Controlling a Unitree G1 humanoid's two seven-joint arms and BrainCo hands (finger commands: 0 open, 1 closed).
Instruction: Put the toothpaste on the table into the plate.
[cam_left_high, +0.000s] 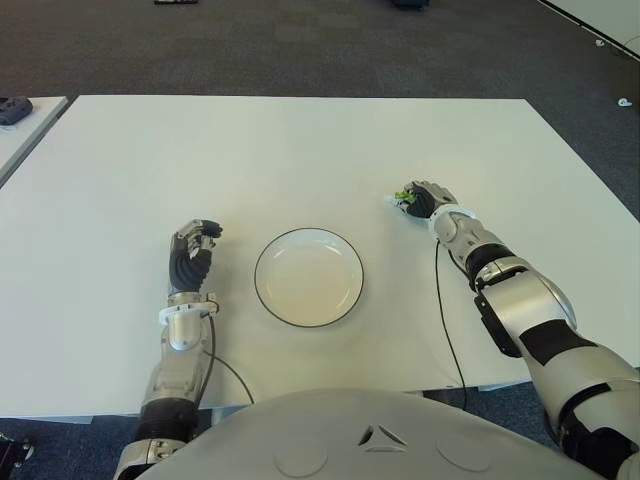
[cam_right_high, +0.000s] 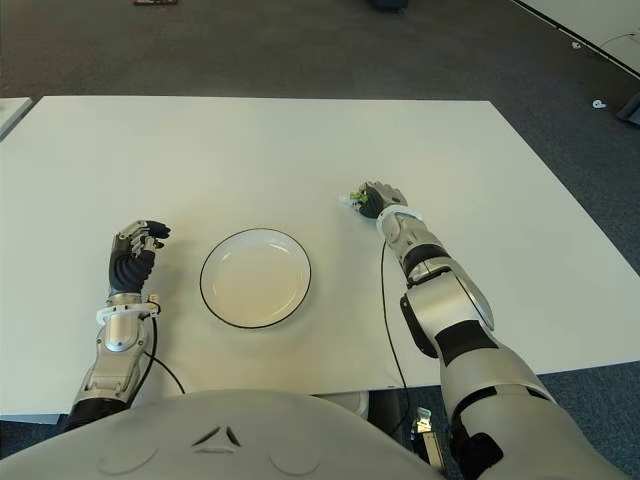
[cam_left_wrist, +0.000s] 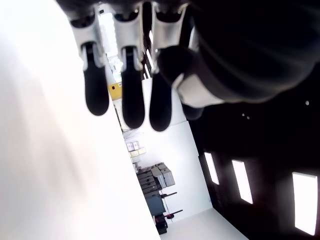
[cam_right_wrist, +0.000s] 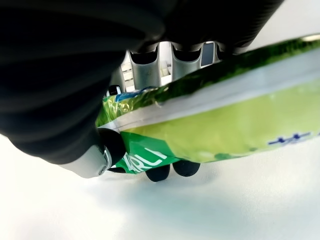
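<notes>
So, going left to right: my left hand (cam_left_high: 193, 250) shows just left of the plate (cam_left_high: 308, 277), fingers curled in loosely with nothing in them. The wrist cam on that side shows the fingers, bare white table (cam_left_high: 300, 150) and the room beyond, no tube anywhere near. It's out of this one.

The plate's a white one with a dark rim, sitting dead centre in front of me, nothing in it yet.

Then over to the right and a bit farther away is my right hand (cam_left_high: 425, 199), and that's where the toothpaste (cam_right_wrist: 220, 120) is. It's a green and white tube, and my fingers (cam_right_wrist: 145, 67) are wrapped round it, thumb on one side and the rest on the other. From the head cam only a little green bit (cam_left_high: 402, 197) pokes out of the fist on the plate side. The tube's long axis looks to run across my palm, with more of it sticking out one side than the other.

The bit that matters: the plate lies to my left and nearer to me from that hand, well apart from it. I can't really tell if the tube is off the table yet. My guess is the next move is lifting it and swinging it inward over the rim.
</notes>
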